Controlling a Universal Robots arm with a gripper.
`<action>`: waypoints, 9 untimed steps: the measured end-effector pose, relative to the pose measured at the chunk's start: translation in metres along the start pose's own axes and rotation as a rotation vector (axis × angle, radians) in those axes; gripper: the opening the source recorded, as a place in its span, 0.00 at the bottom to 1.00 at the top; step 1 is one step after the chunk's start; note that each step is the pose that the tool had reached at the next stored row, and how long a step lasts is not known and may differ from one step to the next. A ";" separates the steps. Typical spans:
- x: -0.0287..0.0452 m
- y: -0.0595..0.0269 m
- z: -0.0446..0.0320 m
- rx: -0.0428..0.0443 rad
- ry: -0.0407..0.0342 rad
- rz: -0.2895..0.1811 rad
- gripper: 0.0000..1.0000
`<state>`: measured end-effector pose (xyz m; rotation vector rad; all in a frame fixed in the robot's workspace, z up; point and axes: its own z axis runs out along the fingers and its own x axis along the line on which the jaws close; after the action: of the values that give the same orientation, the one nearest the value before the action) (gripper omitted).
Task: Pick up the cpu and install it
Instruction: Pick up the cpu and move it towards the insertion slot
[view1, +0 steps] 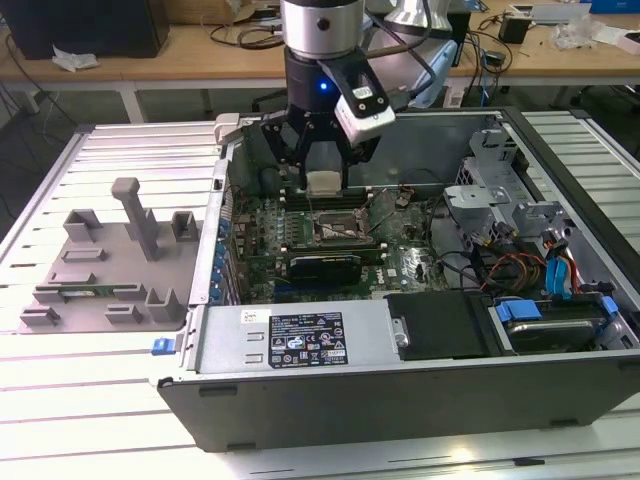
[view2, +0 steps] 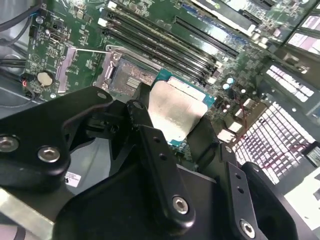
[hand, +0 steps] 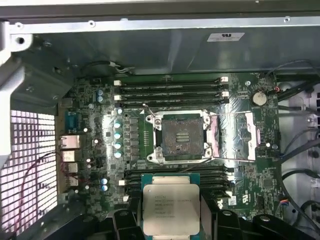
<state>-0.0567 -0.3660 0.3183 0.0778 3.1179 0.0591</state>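
Chip held over the board, not seated.
Gripper (view1: 323, 178) pinches the chip (hand: 170, 202) by two opposite edges, silver face up, inside the open computer case (view1: 400, 400), above the green board (hand: 260, 175) just beside the open socket (hand: 181, 135).

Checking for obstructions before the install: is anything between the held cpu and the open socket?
Nothing visible. The pincer grips the cpu above the board; in the first wrist view the socket lies bare, its load plate swung aside.
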 end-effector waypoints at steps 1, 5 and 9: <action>-0.0013 0.0015 0.0028 0.0000 0.0010 0.000 0.55; -0.0040 0.0062 0.0112 0.0002 0.0048 0.000 0.55; -0.0091 0.0114 0.0213 0.0005 0.0107 0.000 0.55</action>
<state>-0.0466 -0.3543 0.2976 0.0785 3.1286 0.0590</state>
